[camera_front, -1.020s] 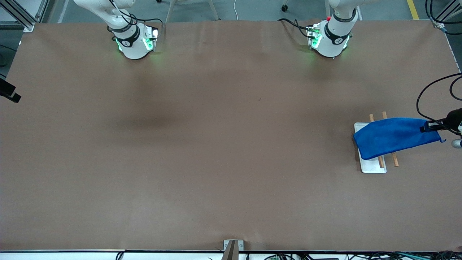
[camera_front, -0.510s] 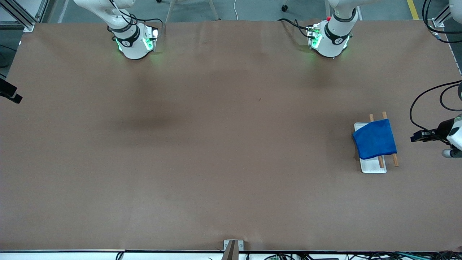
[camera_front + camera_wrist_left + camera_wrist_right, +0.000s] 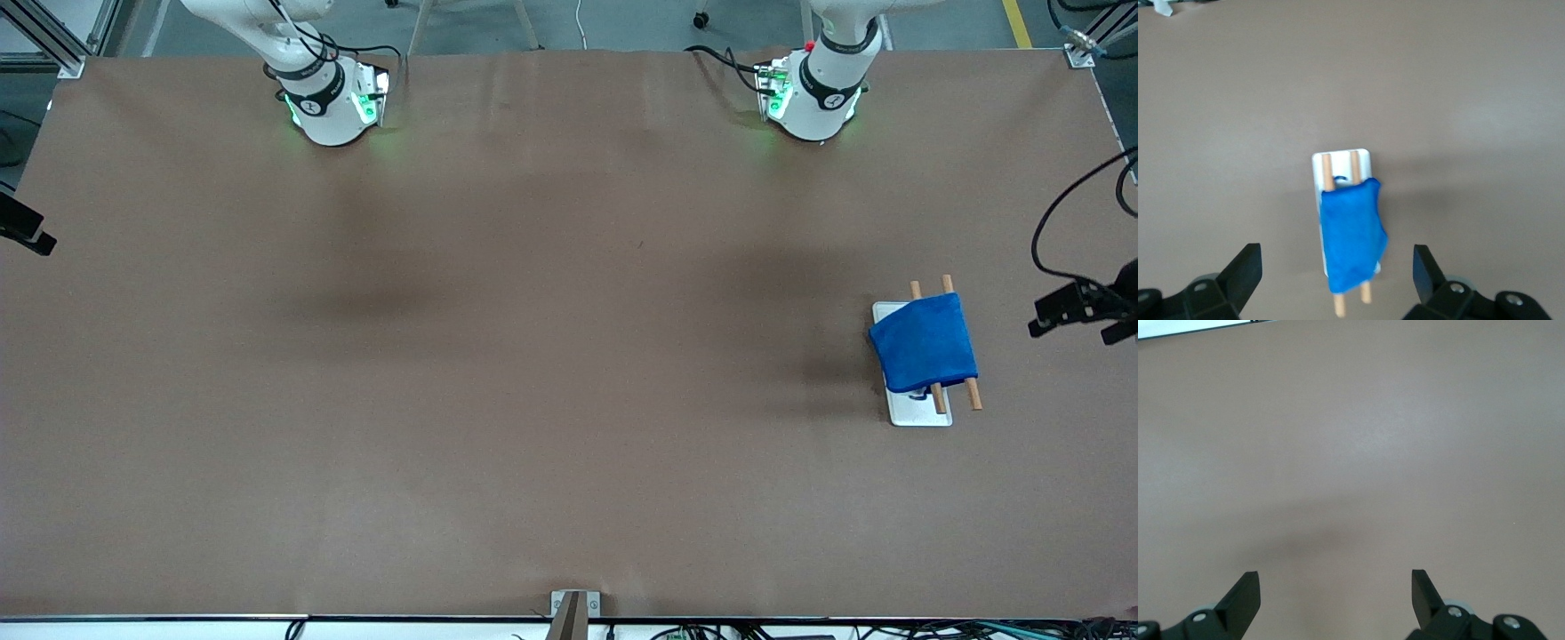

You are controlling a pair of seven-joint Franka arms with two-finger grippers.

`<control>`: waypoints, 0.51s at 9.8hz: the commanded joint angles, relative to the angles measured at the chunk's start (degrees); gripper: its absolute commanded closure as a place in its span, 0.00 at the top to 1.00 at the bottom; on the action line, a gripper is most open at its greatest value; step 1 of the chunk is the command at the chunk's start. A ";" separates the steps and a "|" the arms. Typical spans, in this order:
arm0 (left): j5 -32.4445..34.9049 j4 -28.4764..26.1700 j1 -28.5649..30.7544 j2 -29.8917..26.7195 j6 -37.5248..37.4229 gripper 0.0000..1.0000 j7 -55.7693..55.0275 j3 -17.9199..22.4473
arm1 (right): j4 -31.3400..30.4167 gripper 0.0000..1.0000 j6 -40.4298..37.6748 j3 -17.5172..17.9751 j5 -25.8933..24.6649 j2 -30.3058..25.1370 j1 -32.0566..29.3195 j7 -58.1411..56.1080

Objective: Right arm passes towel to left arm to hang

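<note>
The left gripper (image 3: 1337, 273), fingers spread and empty, is held over the table's left-arm end. The towel (image 3: 924, 342) is draped across two wooden rods (image 3: 973, 392) on the white tray (image 3: 920, 412). The right gripper (image 3: 1335, 597), likewise parted, is seen over bare table.

Even, soft overhead light; the tabletop (image 3: 533, 356) shows broad faint shadows and no glare. Both wrist views are slightly soft.

Bright blue towel (image 3: 924, 343) (image 3: 1351, 240) hanging draped over two wooden rods (image 3: 974, 393) of white tray (image 3: 918, 412), lying toward left arm's end of table, nothing gripping it.
</note>
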 commanded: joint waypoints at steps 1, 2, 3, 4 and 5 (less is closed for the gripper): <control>1.28 -2.08 -3.58 -5.20 -4.73 1.00 -3.16 -0.80 | 0.86 1.00 0.00 -0.02 0.38 0.17 0.55 0.62; 1.37 1.06 -4.12 -6.35 -10.06 1.00 -6.84 -2.46 | 0.95 1.00 -0.09 -0.02 0.29 0.25 1.08 1.75; 1.89 4.92 -5.34 -6.36 -16.38 1.00 -10.00 -2.73 | 0.95 1.00 -0.61 0.06 0.38 0.17 1.17 3.16; 2.51 9.40 -5.88 -6.01 -21.58 1.00 -11.78 -2.91 | 0.95 1.00 -0.62 -0.02 0.38 0.17 1.52 3.17; 2.60 12.23 -5.97 -5.40 -23.81 1.00 -13.62 -4.39 | 0.95 1.00 -0.62 -0.02 0.38 0.17 1.52 3.17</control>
